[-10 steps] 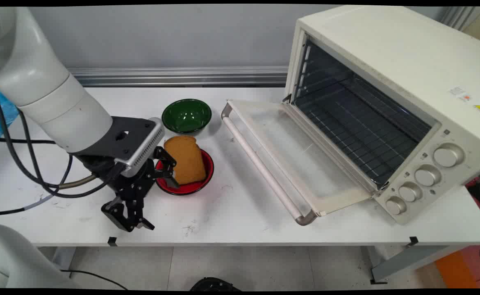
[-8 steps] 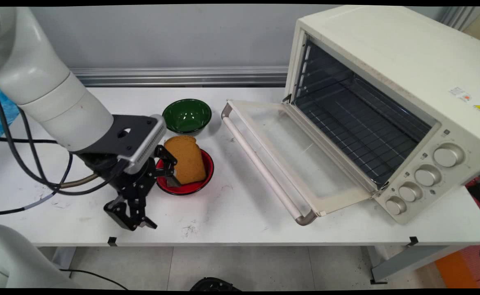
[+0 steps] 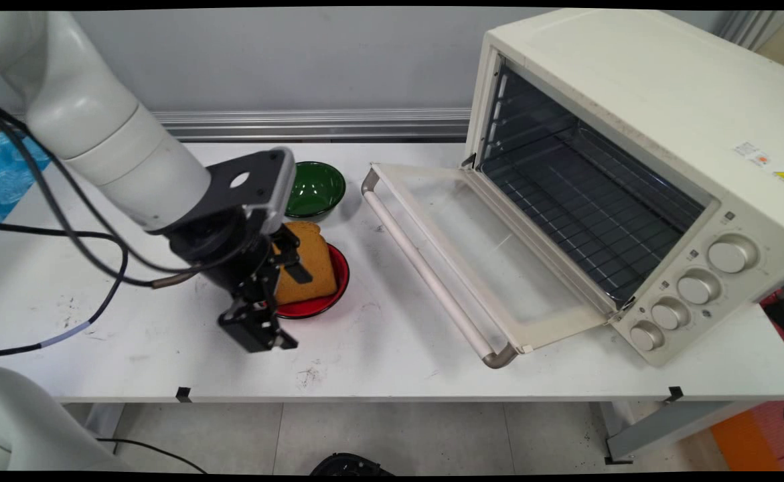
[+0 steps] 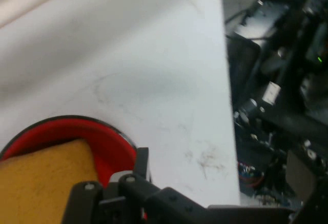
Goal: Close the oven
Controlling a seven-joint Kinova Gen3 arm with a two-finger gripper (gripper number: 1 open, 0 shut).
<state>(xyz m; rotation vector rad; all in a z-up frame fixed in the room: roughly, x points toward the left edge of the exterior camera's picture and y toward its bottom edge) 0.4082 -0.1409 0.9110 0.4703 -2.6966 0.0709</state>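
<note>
A slice of brown bread (image 3: 308, 264) leans in a red bowl (image 3: 338, 278) left of the table's middle. My gripper (image 3: 283, 306) hangs low at the bowl's left rim, open. One finger lies across the bread's left edge and the other stands in front of the bowl, near the table. The hand view shows the red bowl (image 4: 110, 144) and the bread (image 4: 46, 180) at the bottom left, with one finger (image 4: 141, 160) by the bowl's rim. Whether the fingers touch the bread I cannot tell.
A green bowl (image 3: 318, 187) stands just behind the red one, partly hidden by the wrist. A cream toaster oven (image 3: 639, 120) fills the right side, its door (image 3: 472, 248) folded down flat onto the table. The table's front edge (image 3: 365, 398) lies close below the gripper.
The hand has swung right and turned. It has gone from the bare table left of the red bowl to the bowl's rim, and now covers part of the green bowl. The fingers stay open.
</note>
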